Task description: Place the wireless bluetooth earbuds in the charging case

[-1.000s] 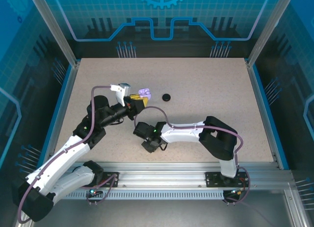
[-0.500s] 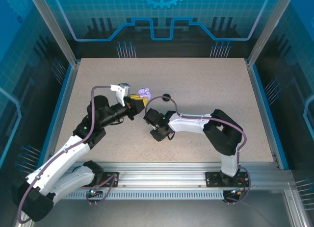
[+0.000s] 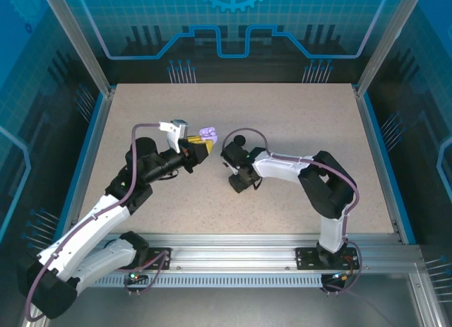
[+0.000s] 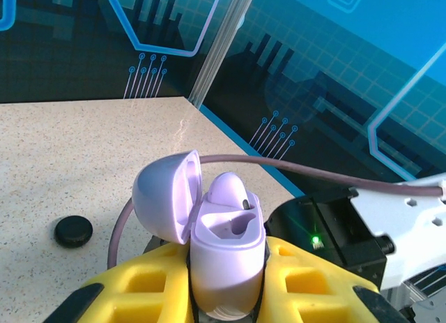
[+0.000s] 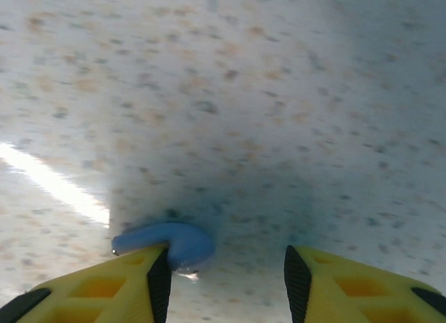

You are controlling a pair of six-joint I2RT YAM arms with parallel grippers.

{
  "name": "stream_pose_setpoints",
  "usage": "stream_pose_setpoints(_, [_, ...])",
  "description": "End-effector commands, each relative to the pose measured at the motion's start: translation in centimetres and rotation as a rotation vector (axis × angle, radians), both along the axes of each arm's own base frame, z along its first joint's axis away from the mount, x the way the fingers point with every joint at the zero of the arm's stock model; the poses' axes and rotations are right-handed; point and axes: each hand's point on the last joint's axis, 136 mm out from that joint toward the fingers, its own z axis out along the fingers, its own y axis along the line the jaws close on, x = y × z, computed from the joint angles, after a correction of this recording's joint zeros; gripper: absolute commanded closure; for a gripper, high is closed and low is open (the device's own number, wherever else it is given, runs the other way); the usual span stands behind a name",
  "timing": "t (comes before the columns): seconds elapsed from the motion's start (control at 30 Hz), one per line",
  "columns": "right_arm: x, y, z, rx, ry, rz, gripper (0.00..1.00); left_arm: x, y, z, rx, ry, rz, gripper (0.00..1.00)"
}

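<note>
My left gripper is shut on the lavender charging case, holding it upright with its lid swung open to the left. One lavender earbud sits in the far slot, and the near slot is hollow. From above, the case is left of centre in the left gripper. My right gripper points down at the table just right of it. Its jaws stand open low over the speckled surface, and a second earbud lies against the inner side of the left finger.
A small black round case lies on the table just beyond the right wrist, also seen left of the lavender case. The right arm's cable loops over it. Blue-edged enclosure walls border the speckled table.
The right arm has swung from near the front of the table up and to the right, toward the black case. The left arm and the lavender case have stayed put.
</note>
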Motion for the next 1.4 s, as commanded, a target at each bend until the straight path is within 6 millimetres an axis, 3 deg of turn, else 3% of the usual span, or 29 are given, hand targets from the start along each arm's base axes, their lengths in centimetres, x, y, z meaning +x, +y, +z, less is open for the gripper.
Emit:
stream_pose_setpoints(0.0, [-0.6,-1.4,1.1,-0.026,0.011,0.024,0.51,0.5,0.4,-0.1,0.018,-0.022,0.023,1.00])
stream_pose_setpoints(0.23, [-1.0,-1.0,3.7,0.126,0.010,0.023,0.54,0.5,0.4,-0.1,0.019,-0.020,0.024,1.00])
stream_pose_setpoints(0.33, [-1.0,-1.7,4.4,0.150,0.013,-0.016,0.57,0.5,0.4,-0.2,0.017,-0.019,0.023,1.00])
stream_pose_setpoints(0.47, [-1.7,-0.8,4.6,0.251,0.063,-0.061,0.57,0.5,0.4,-0.1,0.013,-0.021,0.023,1.00])
stream_pose_setpoints(0.67, [-1.9,-0.2,3.0,0.317,0.130,-0.226,0.67,0.5,0.4,-0.2,0.011,-0.018,0.023,1.00])
stream_pose_setpoints(0.93, [-2.2,0.8,0.9,0.354,0.184,-0.300,0.81,0.5,0.4,-0.2,0.013,-0.018,0.025,1.00])
stream_pose_setpoints(1.37, [0.4,0.2,-0.7,0.234,0.126,-0.317,0.86,0.4,0.3,-0.4,0.010,-0.017,0.021,1.00])
